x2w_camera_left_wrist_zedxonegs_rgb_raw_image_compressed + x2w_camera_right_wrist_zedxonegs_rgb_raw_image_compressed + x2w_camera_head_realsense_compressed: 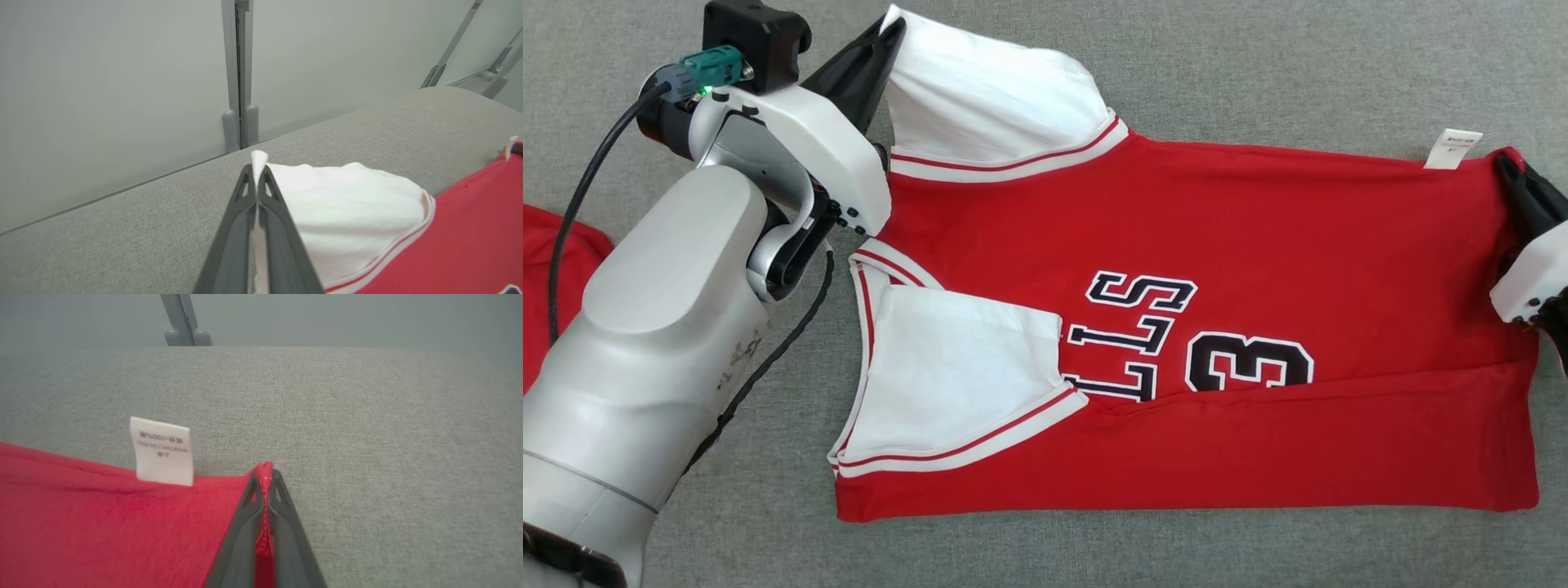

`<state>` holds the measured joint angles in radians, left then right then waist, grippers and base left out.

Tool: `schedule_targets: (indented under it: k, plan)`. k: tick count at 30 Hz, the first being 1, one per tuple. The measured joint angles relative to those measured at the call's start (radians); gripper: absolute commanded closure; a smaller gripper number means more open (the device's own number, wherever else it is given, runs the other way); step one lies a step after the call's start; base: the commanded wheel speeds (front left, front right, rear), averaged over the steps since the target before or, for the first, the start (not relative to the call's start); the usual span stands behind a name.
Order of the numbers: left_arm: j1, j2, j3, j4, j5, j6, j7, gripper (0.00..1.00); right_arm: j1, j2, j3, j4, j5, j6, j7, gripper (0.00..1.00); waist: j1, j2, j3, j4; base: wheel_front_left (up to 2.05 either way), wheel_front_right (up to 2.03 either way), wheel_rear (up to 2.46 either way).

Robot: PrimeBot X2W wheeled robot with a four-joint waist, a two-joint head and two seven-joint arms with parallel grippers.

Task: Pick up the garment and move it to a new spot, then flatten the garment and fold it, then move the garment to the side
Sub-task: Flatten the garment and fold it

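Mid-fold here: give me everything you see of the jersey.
The jersey is thin red fabric with white sleeves, striped trim and black-and-white print, lying mostly flat on the grey cushion. Its near long edge is folded over, hiding part of the print. The left pincer is shut on the far sleeve, the right pincer on the far hem corner beside a white label.

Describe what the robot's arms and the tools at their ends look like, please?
The left arm is a smooth, rounded silver-grey shell with a white wrist casing, a black cable beside it and a teal connector with a green light. The left tool and right tool each have two long, tapering dark fingers with triangular cut-outs near the tips.
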<state>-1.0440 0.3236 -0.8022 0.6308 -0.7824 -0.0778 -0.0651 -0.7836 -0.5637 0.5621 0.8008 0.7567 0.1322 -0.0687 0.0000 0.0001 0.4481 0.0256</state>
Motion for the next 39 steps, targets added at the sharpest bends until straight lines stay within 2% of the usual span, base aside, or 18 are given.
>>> schedule_targets:
  k: [5,10,16,21,24,30,34,39]
  plan:
    - [-0.015,-0.018,0.013,0.024,0.010,0.019,-0.055,1.00,-0.044,-0.013,0.018,0.030,-0.015,0.000,-0.065,1.00,0.0000,0.0000,0.002,0.001,0.00,0.00,0.00]
    - [-0.042,-0.027,0.015,0.063,0.030,0.030,-0.105,1.00,-0.103,0.000,0.030,0.078,-0.038,0.000,-0.128,1.00,0.0000,0.0000,-0.009,-0.002,0.00,0.00,0.00]
    - [-0.045,-0.058,0.002,0.117,0.033,0.017,-0.130,1.00,-0.122,0.028,0.041,0.113,-0.048,0.000,-0.179,1.00,0.0000,0.0000,-0.032,-0.003,0.00,0.00,0.00]
    - [-0.024,-0.057,-0.019,0.130,0.034,-0.002,-0.133,1.00,-0.098,0.030,0.039,0.111,-0.049,0.000,-0.188,1.00,0.0000,0.0000,-0.058,-0.006,0.00,0.00,0.00]
    - [-0.001,-0.044,-0.030,0.126,0.033,-0.011,-0.133,1.00,-0.054,0.028,0.021,0.072,-0.051,0.000,-0.191,1.00,0.0000,0.0000,-0.084,-0.009,0.00,0.00,0.00]
    - [0.076,-0.001,-0.036,0.050,0.026,-0.009,-0.142,1.00,0.086,0.021,-0.107,-0.047,-0.090,0.000,-0.192,1.00,0.0000,0.0000,-0.141,-0.014,0.00,0.00,0.00]
    - [0.156,0.037,-0.046,-0.035,0.019,0.011,-0.131,1.00,0.199,0.032,-0.193,-0.115,-0.118,0.000,-0.192,1.00,0.0000,0.0000,-0.179,-0.008,0.00,0.00,0.00]
    - [0.249,0.112,-0.066,-0.165,0.023,0.054,-0.096,1.00,0.318,0.044,-0.265,-0.184,-0.139,0.000,-0.192,1.00,0.0000,0.0000,-0.218,0.004,0.00,0.00,0.00]
